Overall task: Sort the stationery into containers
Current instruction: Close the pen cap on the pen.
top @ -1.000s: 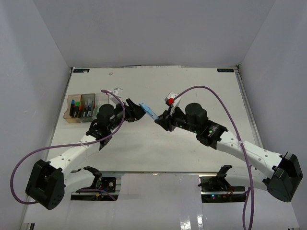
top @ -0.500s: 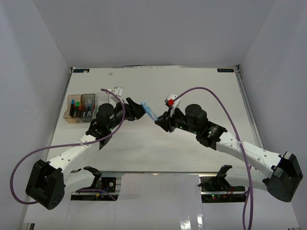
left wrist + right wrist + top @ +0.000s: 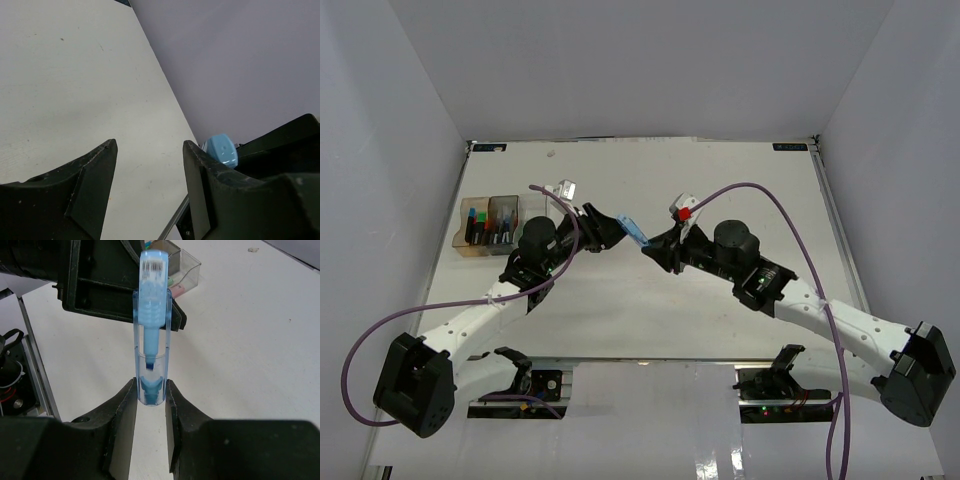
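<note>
R hand [image 3: 150,392] clamped on blue highlighter [image 3: 152,340]; barcode label [image 3: 152,271] unreadable. L hand [image 3: 148,152] fingers apart.

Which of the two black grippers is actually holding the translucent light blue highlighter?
The right gripper: it is shut on the clear end of the translucent light blue highlighter. The left gripper stands open, with nothing between its jaws.
</note>
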`<move>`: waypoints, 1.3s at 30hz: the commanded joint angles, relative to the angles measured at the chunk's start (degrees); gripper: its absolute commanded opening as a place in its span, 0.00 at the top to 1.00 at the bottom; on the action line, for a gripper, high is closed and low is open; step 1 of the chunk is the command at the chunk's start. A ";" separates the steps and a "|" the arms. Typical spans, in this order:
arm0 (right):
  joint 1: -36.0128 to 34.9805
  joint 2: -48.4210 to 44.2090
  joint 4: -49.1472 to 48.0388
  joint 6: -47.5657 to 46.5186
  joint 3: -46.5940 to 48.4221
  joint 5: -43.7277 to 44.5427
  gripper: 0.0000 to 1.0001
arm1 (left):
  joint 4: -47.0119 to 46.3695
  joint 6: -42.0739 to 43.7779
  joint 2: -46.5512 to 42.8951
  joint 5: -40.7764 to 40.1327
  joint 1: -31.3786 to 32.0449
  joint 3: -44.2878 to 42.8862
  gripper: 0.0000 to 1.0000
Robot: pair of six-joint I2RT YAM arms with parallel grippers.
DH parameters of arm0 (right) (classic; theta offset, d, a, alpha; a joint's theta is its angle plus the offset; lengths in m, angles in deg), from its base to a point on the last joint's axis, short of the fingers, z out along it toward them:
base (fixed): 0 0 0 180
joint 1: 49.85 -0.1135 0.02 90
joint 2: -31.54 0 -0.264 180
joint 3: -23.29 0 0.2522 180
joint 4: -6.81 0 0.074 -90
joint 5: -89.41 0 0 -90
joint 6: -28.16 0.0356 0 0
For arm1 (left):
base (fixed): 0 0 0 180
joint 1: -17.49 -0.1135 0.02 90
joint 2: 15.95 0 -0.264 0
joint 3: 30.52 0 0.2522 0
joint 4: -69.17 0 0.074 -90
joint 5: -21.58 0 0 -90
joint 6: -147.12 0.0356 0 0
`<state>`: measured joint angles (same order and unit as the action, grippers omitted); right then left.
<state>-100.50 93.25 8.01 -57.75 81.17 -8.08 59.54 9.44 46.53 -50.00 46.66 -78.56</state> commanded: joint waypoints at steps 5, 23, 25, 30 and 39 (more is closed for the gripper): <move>-0.15 -1.77 -6.42 -0.14 -1.40 0.46 0.84 | -2.35 -0.75 -0.78 2.41 0.28 -0.61 0.34; -0.23 -6.34 -9.50 -13.67 -7.03 2.74 0.91 | 32.24 18.31 -4.21 -4.88 -1.65 -16.42 0.22; -0.15 -6.87 -9.59 -14.90 -7.82 2.92 0.92 | 34.81 21.38 -3.77 -3.92 -2.71 -18.88 0.21; -0.15 -7.40 -10.29 -16.75 -8.26 1.60 0.92 | 41.23 24.21 -1.14 2.23 -4.12 -27.05 0.20; -0.15 -7.40 -10.56 -19.03 -8.44 0.19 0.92 | 46.23 24.47 5.90 22.61 -4.12 -35.93 0.23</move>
<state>-100.50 86.69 0.71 -74.51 72.75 -7.05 101.50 32.04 51.51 -36.43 42.68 -111.02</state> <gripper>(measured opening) 0.310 0.771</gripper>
